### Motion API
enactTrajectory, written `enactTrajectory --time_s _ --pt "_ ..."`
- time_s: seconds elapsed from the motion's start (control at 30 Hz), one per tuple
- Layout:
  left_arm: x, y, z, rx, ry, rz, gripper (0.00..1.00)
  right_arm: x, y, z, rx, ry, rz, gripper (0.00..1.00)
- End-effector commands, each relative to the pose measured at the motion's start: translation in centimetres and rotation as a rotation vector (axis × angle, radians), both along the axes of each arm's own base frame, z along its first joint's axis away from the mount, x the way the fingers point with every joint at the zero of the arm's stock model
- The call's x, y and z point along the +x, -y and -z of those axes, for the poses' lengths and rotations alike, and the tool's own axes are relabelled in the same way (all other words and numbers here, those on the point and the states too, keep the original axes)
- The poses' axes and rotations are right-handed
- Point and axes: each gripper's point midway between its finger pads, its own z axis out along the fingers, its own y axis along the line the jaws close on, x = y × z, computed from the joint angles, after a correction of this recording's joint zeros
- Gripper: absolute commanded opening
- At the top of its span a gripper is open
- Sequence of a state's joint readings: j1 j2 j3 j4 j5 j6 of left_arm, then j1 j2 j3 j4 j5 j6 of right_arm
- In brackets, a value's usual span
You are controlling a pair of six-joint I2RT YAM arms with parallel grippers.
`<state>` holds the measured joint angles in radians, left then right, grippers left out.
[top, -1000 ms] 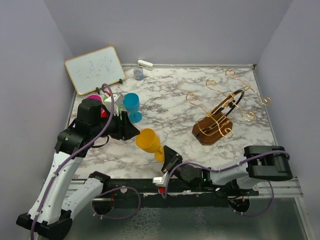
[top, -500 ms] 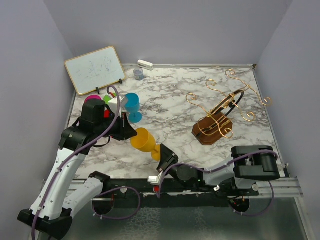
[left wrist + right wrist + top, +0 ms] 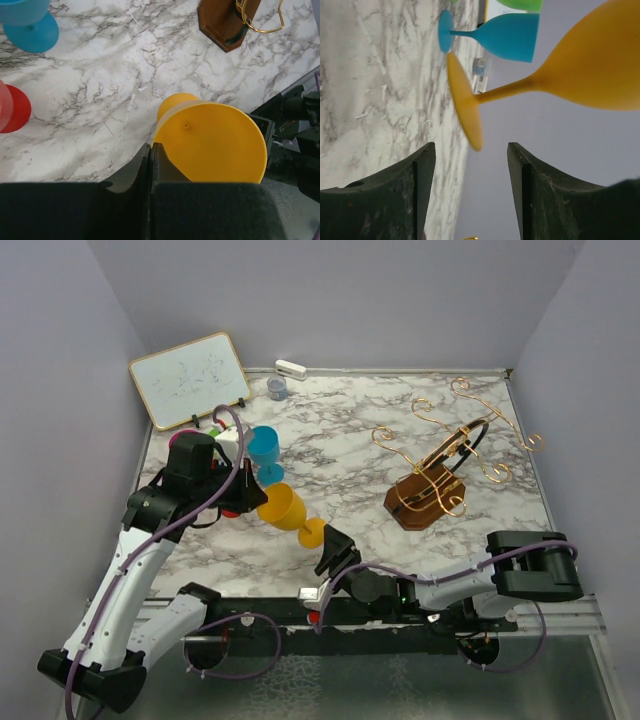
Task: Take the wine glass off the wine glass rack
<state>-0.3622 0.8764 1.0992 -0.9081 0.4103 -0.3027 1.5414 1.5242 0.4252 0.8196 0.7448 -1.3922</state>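
Yellow wine glass (image 3: 283,508) tilted, bowl mouth toward left gripper (image 3: 256,504) clamped on rim; foot faces right gripper (image 3: 333,544), jaws apart

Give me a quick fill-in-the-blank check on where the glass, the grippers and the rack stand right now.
1. The left gripper is shut on the rim of a wine glass whose colour is ____.
2. The jaws of the right gripper stand ____, with the held glass's foot just ahead of them.
3. The wine glass rack has ____ glasses hanging on its gold hooks.
4. The upright glass just beyond the held one is ____.

Missing words: yellow; open; no; blue.
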Motion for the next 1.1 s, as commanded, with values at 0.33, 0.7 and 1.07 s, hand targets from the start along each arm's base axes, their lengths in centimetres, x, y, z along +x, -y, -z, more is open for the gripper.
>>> enactTrajectory --time_s 0.33,0.7,1.07 --pt "7.6 -4.5 2.9 0.289 0.071 -0.277 0.0 -1.6 1.7 5.6 -0.122 -0.245 0.036 0.59" --pt "11.8 -6.4 6.7 0.426 0.006 -0.457 0.0 -1.5 1.5 5.7 -0.107 -0.254 0.056 0.59" --pt "11.5 -6.3 4.1 0.358 0.074 -0.488 0.36 -1.6 1.0 4.8 -0.039 -0.294 0.068 0.59"
